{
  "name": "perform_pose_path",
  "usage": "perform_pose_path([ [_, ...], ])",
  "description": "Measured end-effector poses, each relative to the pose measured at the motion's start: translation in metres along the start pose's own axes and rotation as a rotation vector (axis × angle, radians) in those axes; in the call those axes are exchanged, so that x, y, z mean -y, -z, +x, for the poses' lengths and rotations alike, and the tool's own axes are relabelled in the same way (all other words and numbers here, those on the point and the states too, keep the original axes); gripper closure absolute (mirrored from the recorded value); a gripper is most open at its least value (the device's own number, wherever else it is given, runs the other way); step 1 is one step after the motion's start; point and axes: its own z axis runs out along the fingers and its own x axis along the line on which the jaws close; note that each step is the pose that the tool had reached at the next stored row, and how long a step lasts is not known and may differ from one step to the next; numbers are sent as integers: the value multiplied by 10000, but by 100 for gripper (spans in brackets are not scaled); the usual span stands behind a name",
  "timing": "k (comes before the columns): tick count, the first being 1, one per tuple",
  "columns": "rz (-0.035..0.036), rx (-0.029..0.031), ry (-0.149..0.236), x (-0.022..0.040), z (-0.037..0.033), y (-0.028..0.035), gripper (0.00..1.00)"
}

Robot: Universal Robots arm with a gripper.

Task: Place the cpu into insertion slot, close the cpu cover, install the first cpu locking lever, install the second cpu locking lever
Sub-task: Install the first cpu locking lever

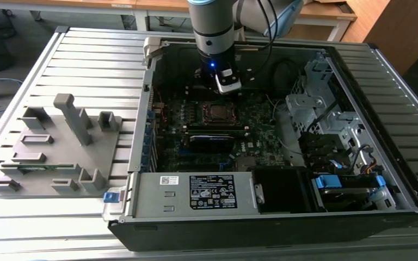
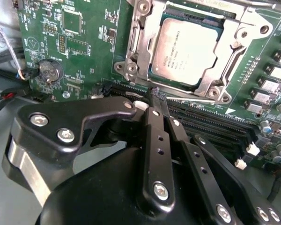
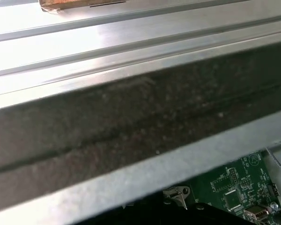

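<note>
Showing gripper [image 2: 155, 96], clenched on nothing, poised near the middle of the board [image 2: 84, 70], just beside the slot [image 2: 132, 44]; chip [image 2: 189, 51] seated there beneath the cover [image 2: 210, 84]. Possible fault: skidding off smooth metal, gouging the board or shifting the cover.

The cpu [image 2: 187, 49] has a dull silver-grey top with faint dark print, framed by the bright silver cpu cover [image 2: 136, 51]. The circuit board [image 2: 84, 37] around them is green, dotted with black chips. The gripper [image 2: 155, 96] is black with silver screws. In the exterior view, the computer case [image 1: 267, 239] is black and the ribbed table [image 1: 85, 54] pale grey. A blue tab [image 1: 110, 197] sits at the case's near corner, on the exterior view's left.
</note>
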Motion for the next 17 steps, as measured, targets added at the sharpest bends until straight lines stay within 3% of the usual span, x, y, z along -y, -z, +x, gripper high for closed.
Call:
perform_pose_path([
  [17, -12, 0, -30, -9, 4, -9, 89],
])
